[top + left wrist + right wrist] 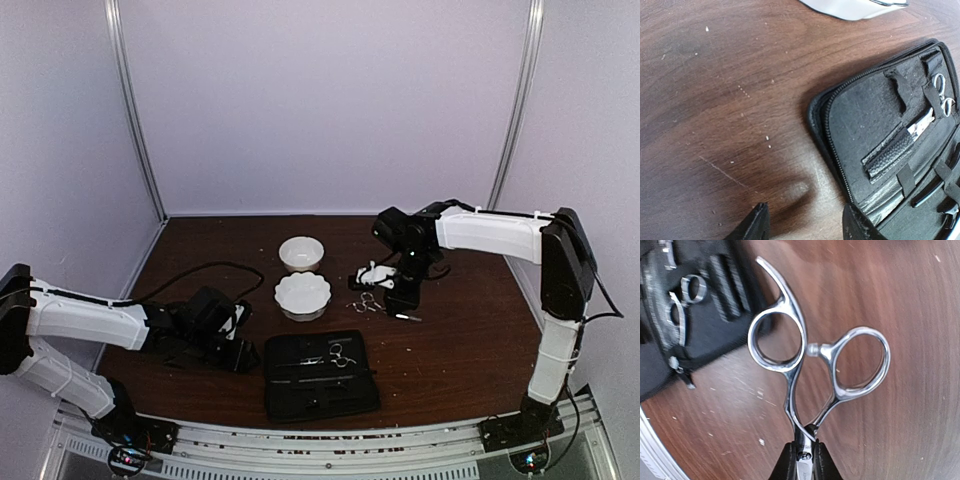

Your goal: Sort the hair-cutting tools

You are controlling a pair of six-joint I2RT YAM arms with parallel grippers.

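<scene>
My right gripper (805, 465) is shut on the pivot of a silver scissors (791, 382), whose ring handles point away from it just over the wooden table. In the top view this gripper (400, 295) is right of the fluted bowl, with the scissors' rings (362, 303) at its left. A second silver scissors (940, 85) is strapped inside the open black case (320, 375), and it also shows in the right wrist view (690, 290). A thin black tool (930, 192) lies under straps in the case. My left gripper (805, 222) is open and empty beside the case's left edge (815, 125).
Two white bowls stand at mid table: a plain one (301, 252) farther back and a fluted one (302, 294) nearer, whose rim shows in the left wrist view (850, 6). A black cable (200, 270) runs over the table's left side. Walls close three sides.
</scene>
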